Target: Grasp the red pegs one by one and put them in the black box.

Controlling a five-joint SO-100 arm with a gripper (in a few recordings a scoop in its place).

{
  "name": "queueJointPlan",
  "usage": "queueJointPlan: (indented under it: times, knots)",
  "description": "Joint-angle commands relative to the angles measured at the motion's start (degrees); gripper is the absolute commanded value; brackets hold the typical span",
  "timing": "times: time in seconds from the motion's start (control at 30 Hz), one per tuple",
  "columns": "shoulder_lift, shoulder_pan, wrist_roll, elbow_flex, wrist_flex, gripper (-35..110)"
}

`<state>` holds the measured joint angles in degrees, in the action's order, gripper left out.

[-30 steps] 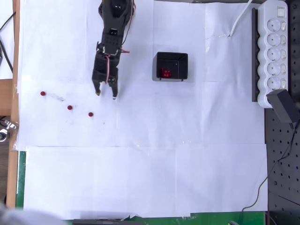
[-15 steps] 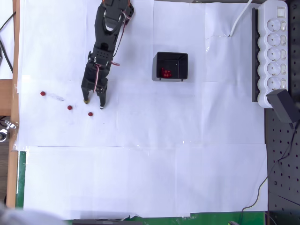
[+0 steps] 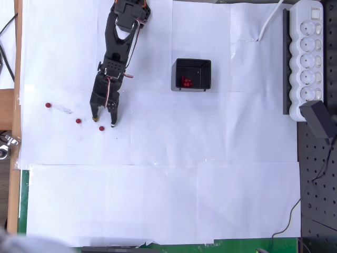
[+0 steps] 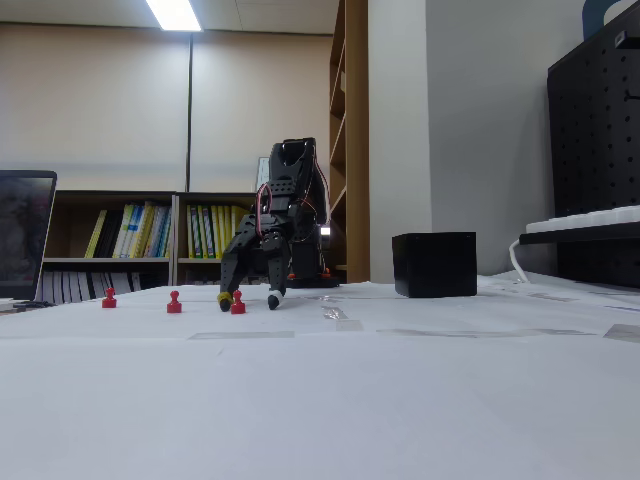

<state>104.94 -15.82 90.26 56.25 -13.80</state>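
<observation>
Fingers of the gripper (image 3: 103, 123) are spread apart and angled down toward the paper, with nothing held between them. In the overhead view, one of the red pegs (image 3: 101, 128) is seen just below the gap between the two tips, slightly toward the yellow-tipped finger; whether either tip touches it cannot be told. From the low fixed view the same peg (image 4: 238, 303) is seen standing upright between the lowered tips of the gripper (image 4: 248, 300). A second peg (image 3: 78, 120) lies to the left of the fingers in the overhead view, near them but apart, and a third peg (image 3: 48, 105) lies farther left, beside a short strip of clear tape (image 3: 64, 109). In the fixed view these two are shown upright at the left (image 4: 174, 302) (image 4: 109, 298). The black box (image 3: 192, 74) is placed well to the right of the gripper in the overhead view, and several red pegs (image 3: 185, 81) are seen lying together inside it near its lower left corner. The table (image 3: 168, 174) is covered with taped white paper sheets. A white power strip (image 3: 308, 58) is set along the right edge on a black rail. In the fixed view, bookshelves (image 4: 190, 240) with books are seen against a beige wall, a ceiling light (image 4: 175, 14) is lit, and a black pegboard (image 4: 595, 120) stands at the right.
</observation>
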Motion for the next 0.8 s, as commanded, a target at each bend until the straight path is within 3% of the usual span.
queueJointPlan:
  times: [0.0,0.77]
  knots:
    - [1.67,-0.53,0.18,2.11,-0.70,23]
    - [6.06,1.14,-0.79,5.01,-4.66,23]
